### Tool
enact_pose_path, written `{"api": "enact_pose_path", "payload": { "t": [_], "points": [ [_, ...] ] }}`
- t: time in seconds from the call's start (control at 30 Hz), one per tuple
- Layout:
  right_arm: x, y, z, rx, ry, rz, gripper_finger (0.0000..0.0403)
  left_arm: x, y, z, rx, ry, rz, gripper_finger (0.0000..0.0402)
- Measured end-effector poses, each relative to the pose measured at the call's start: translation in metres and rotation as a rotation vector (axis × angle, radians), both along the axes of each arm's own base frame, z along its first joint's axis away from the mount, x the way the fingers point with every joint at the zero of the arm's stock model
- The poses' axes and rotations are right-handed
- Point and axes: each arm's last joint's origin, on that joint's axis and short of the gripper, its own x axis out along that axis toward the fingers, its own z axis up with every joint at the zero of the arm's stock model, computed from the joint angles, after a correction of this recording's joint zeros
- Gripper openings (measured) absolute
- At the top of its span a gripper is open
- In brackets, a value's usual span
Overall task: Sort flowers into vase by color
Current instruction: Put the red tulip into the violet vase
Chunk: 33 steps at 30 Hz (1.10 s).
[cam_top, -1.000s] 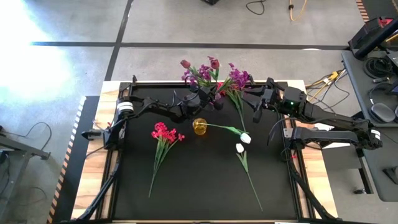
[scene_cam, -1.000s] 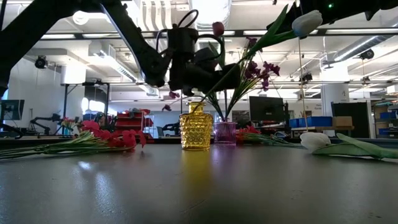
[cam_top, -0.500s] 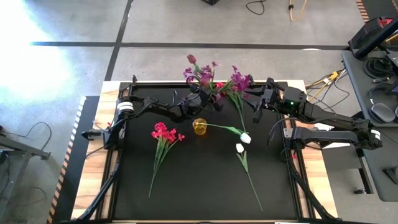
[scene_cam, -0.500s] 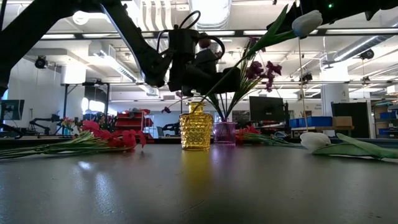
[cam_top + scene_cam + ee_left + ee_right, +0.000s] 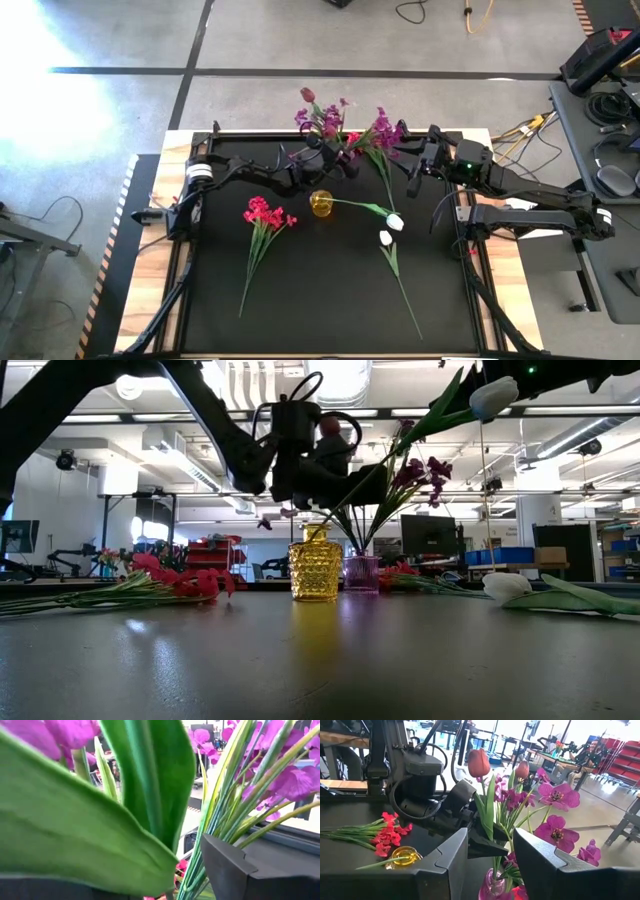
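While the left hand point(image 5: 335, 160) sits at the far middle of the black surface point(image 5: 330, 290), directly over the pink glass vase point(image 5: 362, 573), its fingers are closed on the green stem of a red tulip; the stem runs down toward the vase mouth, with the bloom out past the surface's far edge.

Right hand point(image 5: 418, 165): held above the far right part of the surface, just beside the purple blooms, fingers point(image 5: 547, 865) parted with nothing between them.

Yellow glass vase point(image 5: 321, 204): upright near the middle of the surface, nearer than the pink vase. A white tulip point(image 5: 395, 222) has its stem in this vase, and the bloom leans out to the right.

Second white tulip point(image 5: 386, 238): lying flat on the surface just below the first bloom, its stem trailing toward the near right.

Red-pink flower bunch point(image 5: 265, 214): lying flat left of the yellow vase, stems pointing toward the near edge.

Purple spray point(image 5: 382, 130): standing in the pink vase, blooms leaning toward the right hand.

Red tulip buds point(image 5: 478, 763): standing among the purple blooms at the pink vase.
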Motion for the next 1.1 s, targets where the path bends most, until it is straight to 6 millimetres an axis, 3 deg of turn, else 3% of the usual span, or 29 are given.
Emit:
{"api": "enact_pose_path", "payload": {
  "t": [0.67, 1.1],
  "points": [
    [0.000, 0.000, -0.001, 0.002, 0.014, 0.000, 0.0157, -0.011, -0.003, 0.018, -0.007, 0.204, 0.022, 0.0162],
    [0.000, 0.000, -0.001, -0.005, 0.017, -0.001, 0.0155, -0.044, -0.016, 0.030, 0.021, 0.159, 0.015, 0.0162]
  ]
}}
